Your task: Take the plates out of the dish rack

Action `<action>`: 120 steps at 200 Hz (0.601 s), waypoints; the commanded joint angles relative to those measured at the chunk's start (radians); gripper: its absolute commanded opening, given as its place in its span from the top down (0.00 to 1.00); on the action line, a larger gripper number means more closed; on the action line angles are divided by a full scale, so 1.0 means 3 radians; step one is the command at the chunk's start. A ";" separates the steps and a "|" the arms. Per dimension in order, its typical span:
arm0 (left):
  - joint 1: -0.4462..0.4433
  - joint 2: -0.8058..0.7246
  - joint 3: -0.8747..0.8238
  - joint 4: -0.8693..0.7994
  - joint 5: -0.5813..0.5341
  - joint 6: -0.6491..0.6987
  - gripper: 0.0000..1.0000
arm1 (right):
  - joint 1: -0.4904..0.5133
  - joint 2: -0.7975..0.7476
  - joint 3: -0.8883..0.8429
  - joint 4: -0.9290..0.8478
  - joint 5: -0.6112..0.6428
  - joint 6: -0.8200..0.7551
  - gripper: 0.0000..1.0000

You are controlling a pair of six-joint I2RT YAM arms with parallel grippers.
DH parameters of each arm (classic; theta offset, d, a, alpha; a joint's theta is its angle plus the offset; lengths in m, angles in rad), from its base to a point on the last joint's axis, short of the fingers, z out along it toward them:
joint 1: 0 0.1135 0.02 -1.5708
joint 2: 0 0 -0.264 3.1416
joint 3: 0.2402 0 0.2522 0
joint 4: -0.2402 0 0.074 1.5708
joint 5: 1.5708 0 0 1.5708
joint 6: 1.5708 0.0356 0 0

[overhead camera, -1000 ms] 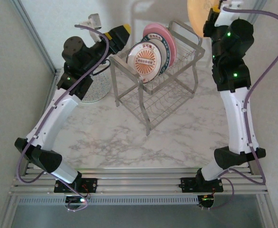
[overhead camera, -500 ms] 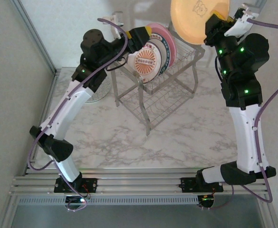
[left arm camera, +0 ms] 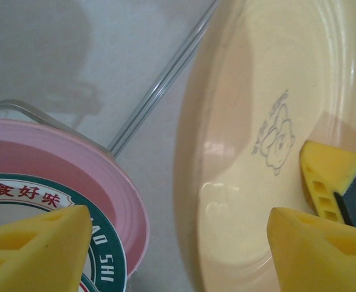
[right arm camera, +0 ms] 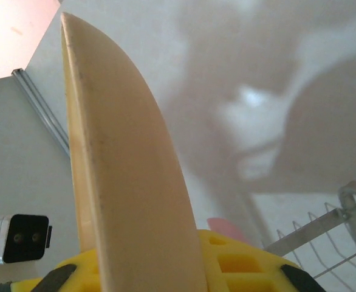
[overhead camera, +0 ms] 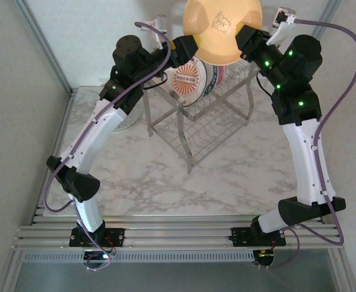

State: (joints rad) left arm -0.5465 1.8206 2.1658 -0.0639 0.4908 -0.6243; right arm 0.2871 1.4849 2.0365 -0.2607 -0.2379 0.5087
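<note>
The orange plate [overhead camera: 222, 30], cut off at the top overhead, is pinched at its rim by the right claw [overhead camera: 243, 38] above the dish rack [overhead camera: 196, 131]. The left claw [left arm camera: 178, 246] is spread wide at the opposite rim; contact cannot be judged. From the left wrist, "食好味" is read on the sunburst plate [left arm camera: 20, 198], racked against the pink plate [left arm camera: 62, 152].

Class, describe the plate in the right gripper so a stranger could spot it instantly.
Find the silver wire dish rack at the far side of the table. Above it, the right gripper holds an orange plate aloft. Unlike the pink plate and sunburst plate standing in the rack, it bears only a small cartoon outline.
</note>
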 commanded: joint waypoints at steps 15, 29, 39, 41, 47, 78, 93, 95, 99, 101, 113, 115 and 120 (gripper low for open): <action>-0.0016 0.0046 0.0109 -0.0041 -0.0040 -0.0012 0.33 | 0.0033 -0.0002 0.0125 0.0123 -0.0262 0.0195 1.00; -0.0018 0.0057 0.0111 -0.0048 -0.0070 -0.0030 0.41 | 0.0048 0.0015 0.0130 0.0100 -0.0281 0.0201 1.00; -0.0015 0.0062 0.0110 -0.0043 -0.0075 -0.0037 0.49 | 0.0055 0.0013 0.0119 0.0090 -0.0284 0.0203 1.00; -0.0018 0.0062 0.0108 -0.0043 -0.0079 -0.0044 0.51 | 0.0055 0.0011 0.0114 0.0090 -0.0283 0.0202 1.00; -0.0017 0.0062 0.0112 -0.0046 -0.0085 -0.0051 0.57 | 0.0056 0.0007 0.0106 0.0084 -0.0284 0.0202 1.00; -0.0017 0.0057 0.0113 -0.0038 -0.0079 -0.0089 0.85 | 0.0065 0.0020 0.0113 0.0054 -0.0334 0.0200 1.00; -0.0013 0.0058 0.0111 -0.0041 -0.0059 -0.0126 0.96 | 0.0066 0.0040 0.0140 0.0012 -0.0377 0.0199 1.00; -0.0012 0.0057 0.0112 -0.0039 -0.0058 -0.0134 0.97 | 0.0066 0.0041 0.0148 0.0008 -0.0379 0.0194 1.00; -0.0010 0.0055 0.0109 -0.0034 -0.0056 -0.0151 1.00 | 0.0071 0.0043 0.0151 -0.0002 -0.0388 0.0192 1.00; -0.0009 0.0053 0.0108 -0.0034 -0.0052 -0.0162 1.00 | 0.0071 0.0042 0.0151 -0.0004 -0.0388 0.0185 1.00; 0.0009 0.0040 0.0097 -0.0004 -0.0039 -0.0234 1.00 | 0.0081 0.0038 0.0150 -0.0021 -0.0380 0.0163 0.92; 0.0011 0.0037 0.0094 0.0004 -0.0038 -0.0244 1.00 | 0.0082 0.0036 0.0153 -0.0021 -0.0380 0.0157 0.90; 0.0025 0.0028 0.0089 0.0032 -0.0043 -0.0281 1.00 | 0.0088 0.0034 0.0155 -0.0030 -0.0374 0.0138 0.84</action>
State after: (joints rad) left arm -0.5484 1.8278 2.1738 -0.0738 0.4740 -0.7052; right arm 0.2935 1.5028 2.0411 -0.2810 -0.2932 0.5503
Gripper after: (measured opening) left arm 0.099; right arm 0.196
